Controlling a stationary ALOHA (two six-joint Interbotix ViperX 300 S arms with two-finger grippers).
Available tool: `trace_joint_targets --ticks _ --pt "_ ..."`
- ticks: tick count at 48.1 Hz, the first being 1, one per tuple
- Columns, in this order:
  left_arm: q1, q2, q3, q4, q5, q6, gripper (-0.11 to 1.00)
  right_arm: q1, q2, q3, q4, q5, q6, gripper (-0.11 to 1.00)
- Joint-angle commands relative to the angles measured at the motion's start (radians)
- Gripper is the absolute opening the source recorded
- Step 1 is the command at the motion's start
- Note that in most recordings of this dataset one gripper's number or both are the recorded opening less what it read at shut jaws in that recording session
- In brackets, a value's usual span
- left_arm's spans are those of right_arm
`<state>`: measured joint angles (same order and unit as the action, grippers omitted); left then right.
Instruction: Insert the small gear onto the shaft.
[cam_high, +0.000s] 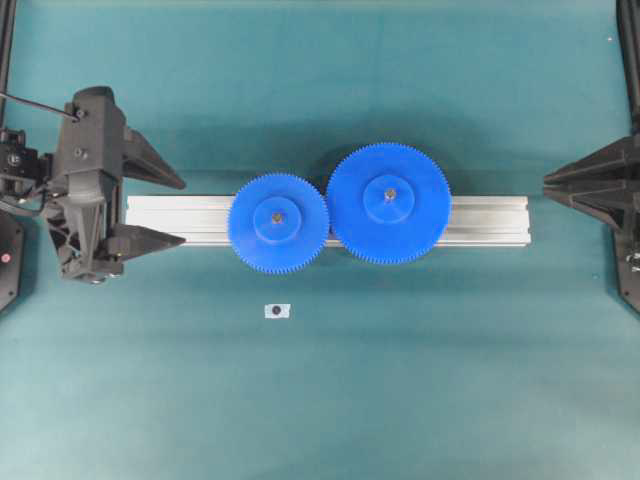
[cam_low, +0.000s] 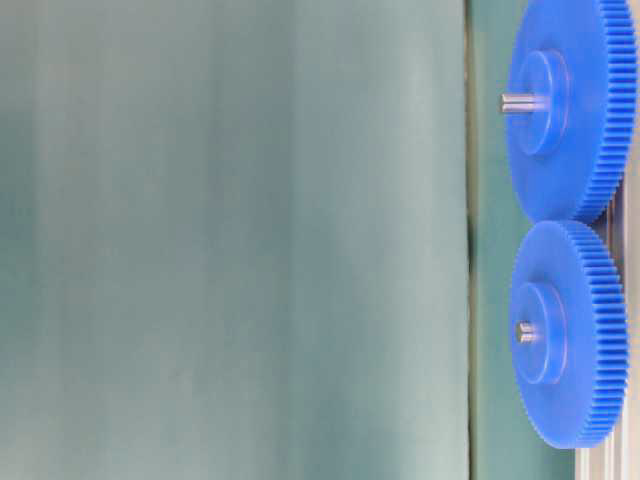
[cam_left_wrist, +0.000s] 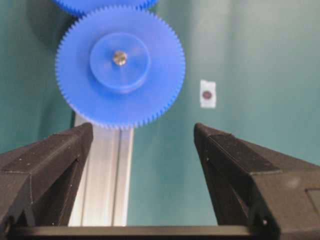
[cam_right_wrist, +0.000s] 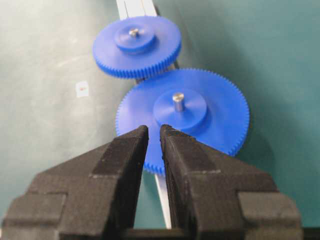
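Note:
The small gear (cam_high: 278, 217) (cam_left_wrist: 120, 65) (cam_right_wrist: 136, 45) (cam_low: 570, 335) lies flat on the silver bar (cam_high: 490, 220). The grey tip of the shaft (cam_high: 277, 215) (cam_left_wrist: 119, 57) (cam_right_wrist: 133, 32) (cam_low: 524, 331) pokes up through its hub. Its teeth meet those of the larger blue gear (cam_high: 388, 203) (cam_right_wrist: 220, 115). My left gripper (cam_high: 183, 212) (cam_left_wrist: 143, 131) stands wide open at the bar's left end, left of the small gear, holding nothing. My right gripper (cam_high: 547, 187) (cam_right_wrist: 154, 129) is at the far right, beyond the bar's end, its jaws nearly together with nothing between them.
A small white tag with a dark dot (cam_high: 277, 311) (cam_left_wrist: 207, 93) lies on the green table in front of the small gear. The bar (cam_left_wrist: 102, 170) runs left to right across the middle. The larger gear (cam_low: 570, 105) has its own pin.

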<state>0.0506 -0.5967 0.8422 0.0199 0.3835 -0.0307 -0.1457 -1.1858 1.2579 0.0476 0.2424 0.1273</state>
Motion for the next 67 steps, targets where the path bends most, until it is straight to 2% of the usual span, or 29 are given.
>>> trace_joint_targets --ticks 1,32,67 --pt "-0.002 -0.006 -0.003 0.002 -0.008 -0.002 0.81 -0.003 0.006 -0.005 0.002 0.009 0.018 0.27" --pt "-0.006 -0.061 0.021 0.002 -0.008 -0.002 0.81 -0.003 0.002 0.002 -0.002 0.017 0.034 0.27" --pt "-0.006 -0.060 0.031 0.002 -0.012 -0.002 0.81 -0.003 0.002 0.002 -0.003 0.021 0.035 0.27"
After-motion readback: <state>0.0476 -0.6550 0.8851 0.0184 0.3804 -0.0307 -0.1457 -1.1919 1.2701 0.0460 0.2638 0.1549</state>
